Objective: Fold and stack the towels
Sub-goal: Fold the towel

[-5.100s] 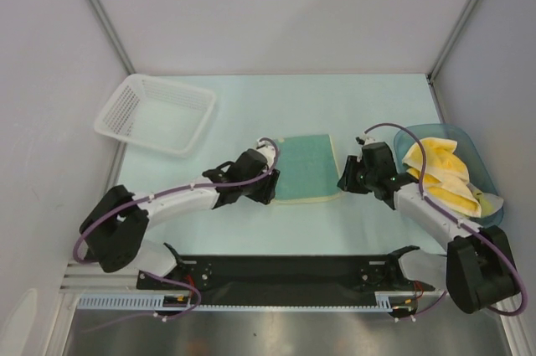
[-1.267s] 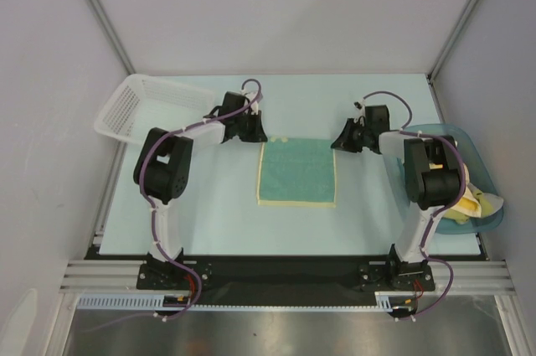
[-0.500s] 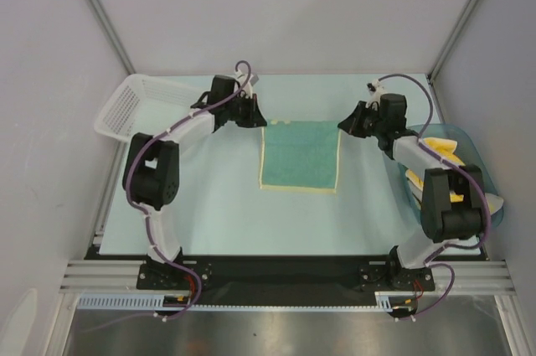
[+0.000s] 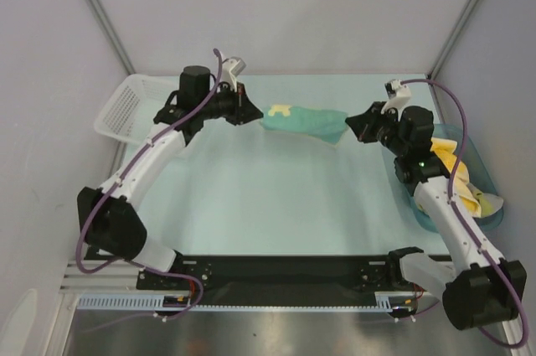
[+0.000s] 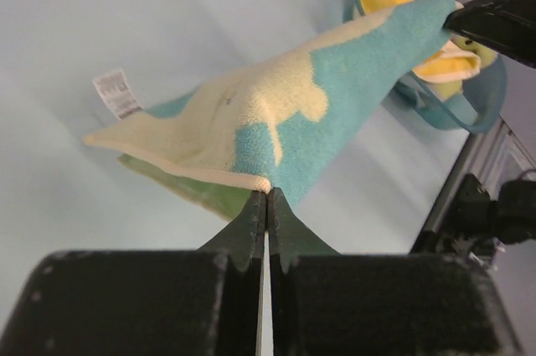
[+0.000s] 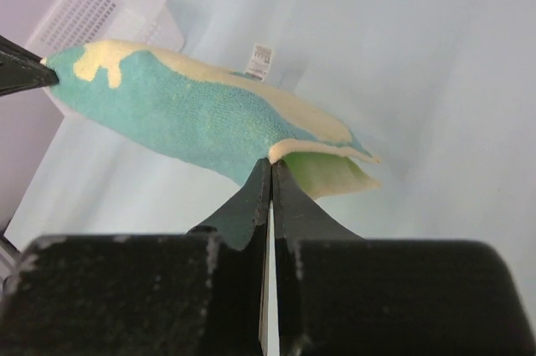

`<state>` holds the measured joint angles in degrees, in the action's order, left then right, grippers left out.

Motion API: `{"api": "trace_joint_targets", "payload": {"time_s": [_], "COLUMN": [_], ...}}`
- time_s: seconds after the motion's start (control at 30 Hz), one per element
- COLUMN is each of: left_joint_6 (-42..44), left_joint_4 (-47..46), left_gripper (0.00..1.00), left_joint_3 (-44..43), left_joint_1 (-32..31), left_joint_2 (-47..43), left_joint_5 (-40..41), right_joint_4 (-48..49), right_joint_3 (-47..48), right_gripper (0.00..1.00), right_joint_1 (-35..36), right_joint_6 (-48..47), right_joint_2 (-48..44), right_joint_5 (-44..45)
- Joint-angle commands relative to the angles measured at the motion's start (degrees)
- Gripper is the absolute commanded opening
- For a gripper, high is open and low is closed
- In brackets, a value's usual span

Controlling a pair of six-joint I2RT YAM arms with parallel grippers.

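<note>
A teal towel (image 4: 303, 120) with a yellow edge and pale yellow patches hangs stretched in the air above the far part of the table. My left gripper (image 4: 256, 110) is shut on its left corner, seen close in the left wrist view as the teal towel (image 5: 335, 113) pinched at the left gripper (image 5: 267, 194). My right gripper (image 4: 350, 126) is shut on the opposite corner; the right wrist view shows the teal towel (image 6: 193, 117) clamped at the right gripper (image 6: 270, 163). More yellow towels (image 4: 448, 173) lie heaped at the right, inside a tub.
A white mesh basket (image 4: 134, 107) stands at the far left. A blue translucent tub (image 4: 477, 167) sits at the right edge, behind my right arm. A white label (image 6: 260, 58) hangs from the towel's far edge.
The teal towel lay flat on the table; both grippers have lifted its far corners and carried it up and back, so it now hangs bunched between them.
</note>
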<state>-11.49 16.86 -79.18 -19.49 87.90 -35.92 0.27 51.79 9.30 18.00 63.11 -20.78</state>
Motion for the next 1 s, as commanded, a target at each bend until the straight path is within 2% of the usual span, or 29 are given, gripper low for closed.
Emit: {"api": "trace_joint_targets", "payload": {"time_s": [0.0,0.1,0.27,0.4,0.5,0.6,0.7,0.8,0.83,0.87,0.97], "left_joint_6": [1.3,0.7,-5.1,-6.4,-5.8,-5.8,-4.8,-1.0,0.1,0.7,1.3], "left_joint_4": [5.5,7.8,10.2,11.8,9.3,5.1,1.3,0.9,2.0,4.1,5.3], "left_gripper": [0.00,0.00,0.00,0.00,0.01,0.01,0.02,0.04,0.06,0.06,0.08], "left_joint_3": [3.9,6.9,11.9,11.3,10.9,11.2,9.7,3.1,-2.2,-5.2,-15.3], "left_joint_1": [-3.5,-6.9,-10.0,-9.8,-9.0,-6.8,-4.6,-3.5,-3.1,-2.8,-0.9], "left_joint_2": [-7.3,-12.0,-20.8,-17.1,-10.5,-5.0,3.7,14.2,20.2,22.7,32.1], "left_joint_5": [-0.6,2.6,9.2,13.8,14.0,12.5,10.4,9.2,9.1,9.1,8.9], "right_joint_4": [-6.5,-9.9,-15.9,-10.7,-3.0,3.3,15.7,24.1,25.1,25.7,25.2], "right_joint_3": [-2.7,-4.1,-5.9,-9.1,-12.8,-15.9,-17.2,-14.4,-12.5,-10.6,-2.5], "right_gripper": [0.00,0.00,0.00,0.00,0.00,0.00,0.00,0.00,0.00,0.00,0.01], "right_joint_1": [2.6,5.3,8.3,8.5,9.1,9.4,9.2,8.0,7.5,7.1,5.5], "right_joint_6": [-2.0,-2.4,-0.8,1.9,3.3,3.8,4.1,4.0,3.7,3.4,2.3], "right_joint_2": [-7.3,-14.1,-23.6,-23.4,-17.5,-9.2,1.2,14.4,18.3,24.5,34.3], "right_joint_5": [3.3,5.6,10.1,10.4,8.1,9.9,10.0,9.4,9.1,8.6,7.7]}}
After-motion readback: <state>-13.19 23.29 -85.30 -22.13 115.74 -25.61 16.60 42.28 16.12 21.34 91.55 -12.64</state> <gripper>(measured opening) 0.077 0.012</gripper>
